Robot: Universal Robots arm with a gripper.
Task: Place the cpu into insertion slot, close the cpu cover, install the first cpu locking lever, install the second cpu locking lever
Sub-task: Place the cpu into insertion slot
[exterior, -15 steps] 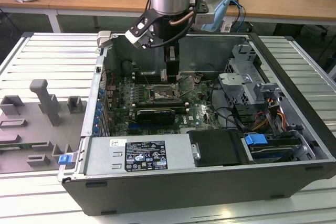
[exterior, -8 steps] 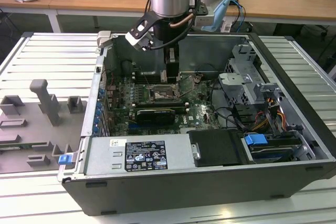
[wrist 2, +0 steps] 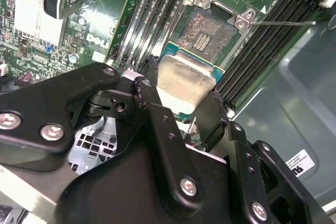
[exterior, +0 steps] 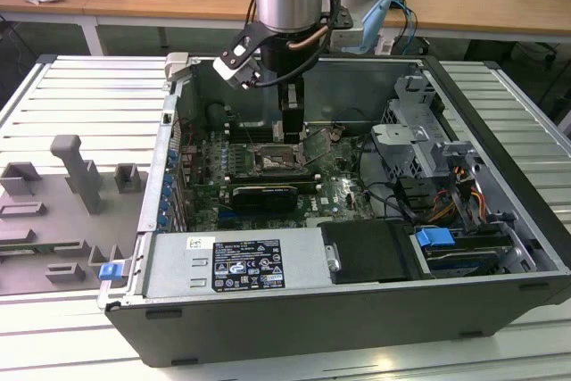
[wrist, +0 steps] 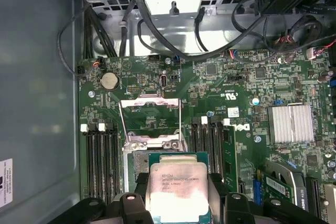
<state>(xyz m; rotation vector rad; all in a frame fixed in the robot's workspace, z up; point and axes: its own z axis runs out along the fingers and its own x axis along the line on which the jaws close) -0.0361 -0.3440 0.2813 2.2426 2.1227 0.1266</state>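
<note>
Claw: the gripper (wrist 2: 181, 103) is closed to the chip's width and pinches the cpu (wrist: 177, 184) by two opposite edges.
Cpu position: it is held in the air just above the insertion slot (wrist 2: 206, 34), inside the open computer case (exterior: 357, 91), and is not seated.
Cpu look: a flat square with a dull silver-grey lid on a green board rim and faint print on top (left unread).
Slot: bare, with its contact field exposed.
Cover: the cpu cover (wrist: 149, 100) is swung open, clear of the slot.
Levers: one thin wire locking lever (wrist 2: 283, 23) sticks out free, unlatched.
Progress: I judge this the first step, unfinished; closing the cover and setting both levers are not yet done.
</note>
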